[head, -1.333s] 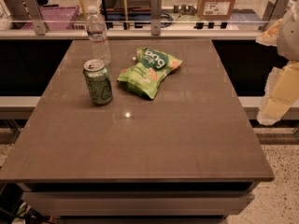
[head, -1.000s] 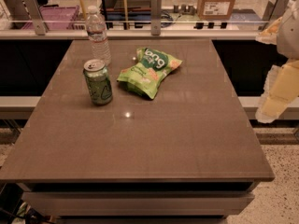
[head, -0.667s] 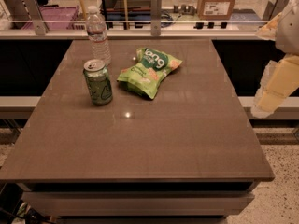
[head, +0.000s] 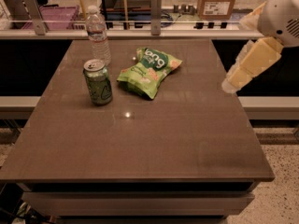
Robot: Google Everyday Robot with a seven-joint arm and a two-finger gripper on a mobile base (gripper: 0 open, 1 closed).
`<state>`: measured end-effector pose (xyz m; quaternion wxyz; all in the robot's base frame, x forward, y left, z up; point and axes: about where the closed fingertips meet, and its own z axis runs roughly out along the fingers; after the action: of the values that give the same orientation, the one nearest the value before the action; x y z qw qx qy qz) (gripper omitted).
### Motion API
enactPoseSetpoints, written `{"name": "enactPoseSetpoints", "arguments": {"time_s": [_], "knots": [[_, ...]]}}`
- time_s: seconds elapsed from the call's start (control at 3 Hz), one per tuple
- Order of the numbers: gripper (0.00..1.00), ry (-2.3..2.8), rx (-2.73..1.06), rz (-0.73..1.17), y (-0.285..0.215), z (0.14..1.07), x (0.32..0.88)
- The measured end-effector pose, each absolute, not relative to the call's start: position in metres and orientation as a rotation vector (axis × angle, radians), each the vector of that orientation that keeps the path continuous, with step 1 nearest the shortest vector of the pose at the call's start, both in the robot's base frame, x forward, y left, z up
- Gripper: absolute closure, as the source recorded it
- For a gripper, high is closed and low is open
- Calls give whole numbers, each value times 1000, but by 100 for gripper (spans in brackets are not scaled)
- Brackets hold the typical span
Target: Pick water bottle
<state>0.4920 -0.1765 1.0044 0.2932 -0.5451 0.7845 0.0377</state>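
Note:
The water bottle [head: 98,34] is a clear ribbed plastic bottle with a white cap. It stands upright at the far left of the brown table [head: 154,139], just behind the green soda can [head: 97,82]. My gripper [head: 233,82] hangs at the end of the cream and white arm by the table's right edge, at about mid depth. It is far to the right of the bottle and holds nothing that I can see.
A green chip bag [head: 148,70] lies flat between the bottle and the gripper, right of the can. A railing with metal posts [head: 155,7] runs behind the table's far edge, and a cardboard box [head: 215,3] sits beyond it.
The arm has swung left and tilted, bringing the gripper from off the right side to the table's right edge. The bottle, can and bag have not moved.

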Motion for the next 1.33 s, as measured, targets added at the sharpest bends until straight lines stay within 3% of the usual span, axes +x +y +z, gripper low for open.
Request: {"name": "enactPoseSetpoints", "arguments": {"time_s": [0.67, 1.33], "knots": [[0, 1967, -1247, 255, -141, 1022, 529], [0, 1999, -1006, 232, -106, 1022, 570]]}}
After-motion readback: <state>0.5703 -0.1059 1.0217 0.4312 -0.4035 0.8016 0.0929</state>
